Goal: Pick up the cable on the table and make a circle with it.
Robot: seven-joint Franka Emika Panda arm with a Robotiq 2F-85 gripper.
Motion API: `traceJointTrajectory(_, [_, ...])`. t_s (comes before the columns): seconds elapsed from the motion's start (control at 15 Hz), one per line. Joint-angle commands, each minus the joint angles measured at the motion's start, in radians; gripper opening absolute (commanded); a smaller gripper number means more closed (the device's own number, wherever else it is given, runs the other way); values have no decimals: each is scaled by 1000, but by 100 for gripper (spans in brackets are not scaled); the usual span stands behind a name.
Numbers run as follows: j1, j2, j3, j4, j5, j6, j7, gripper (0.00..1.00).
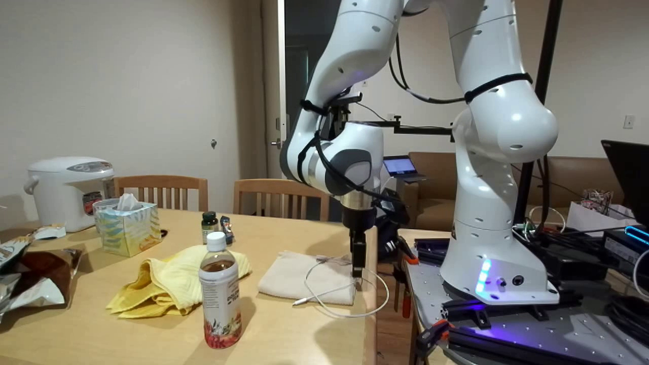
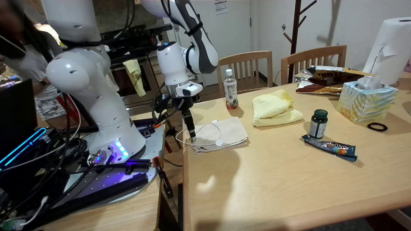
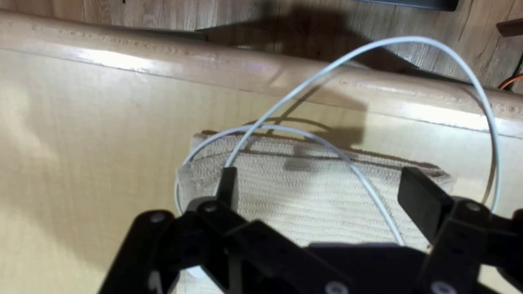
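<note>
A thin white cable lies in loose loops over a folded beige cloth at the table's edge. It shows in both exterior views (image 1: 355, 316) and in the wrist view (image 3: 369, 188). One loop sticks out past the table edge. A white round end (image 2: 219, 143) rests on the cloth. A white plug end (image 1: 300, 301) lies at the cloth's front. My gripper (image 3: 320, 179) is open and points down over the cloth (image 3: 294, 204), low near the table edge. One cable strand runs between the fingers; another passes behind the left finger. Nothing is held.
A drink bottle (image 1: 220, 299) and a yellow cloth (image 1: 172, 284) stand beside the beige cloth. Further off are a green pill bottle (image 2: 318, 123), a snack bar (image 2: 332, 148), a tissue box (image 2: 366, 99) and snack bags (image 2: 324, 81). The table edge (image 3: 163, 53) is close to the gripper.
</note>
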Motion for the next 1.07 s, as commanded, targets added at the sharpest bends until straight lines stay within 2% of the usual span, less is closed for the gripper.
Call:
traceJointTrajectory(0.0, [11,-16,-55,19,22,2,-110,100])
traceJointTrajectory(0.2, [9,-5,-93,50,36,2,-157,100])
traceJointTrajectory(0.73, [-130,36,-10,186,156,6,-384,100])
traceJointTrajectory(0.8, [-148,52,41,182,84,6,-283,100])
traceJointTrajectory(1.0, [-161,81,43,183,90,6,-283,100])
